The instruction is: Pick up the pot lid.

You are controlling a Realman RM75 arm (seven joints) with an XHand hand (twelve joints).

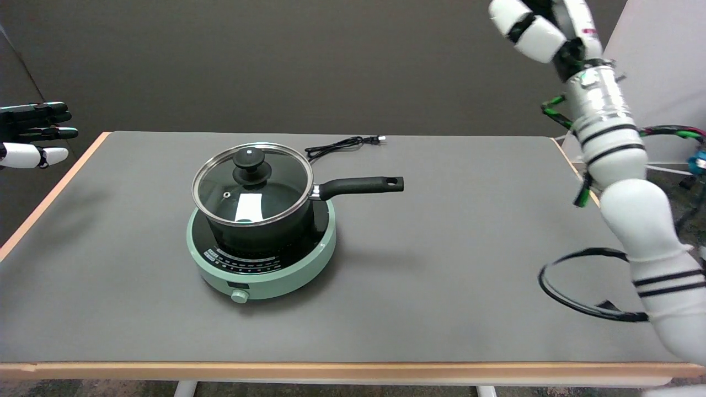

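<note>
The pot lid (252, 183) was seen seated on the pot (265, 220), well apart from the raised right hand (543, 25). Whether the hand's fingers were spread could not be told.

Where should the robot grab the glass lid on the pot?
By the black knob on top of the pot lid, coming straight down from above. The knob sticks up at the lid's middle, while the glass is flat and slippery. The right hand is up high, far to the right.
</note>
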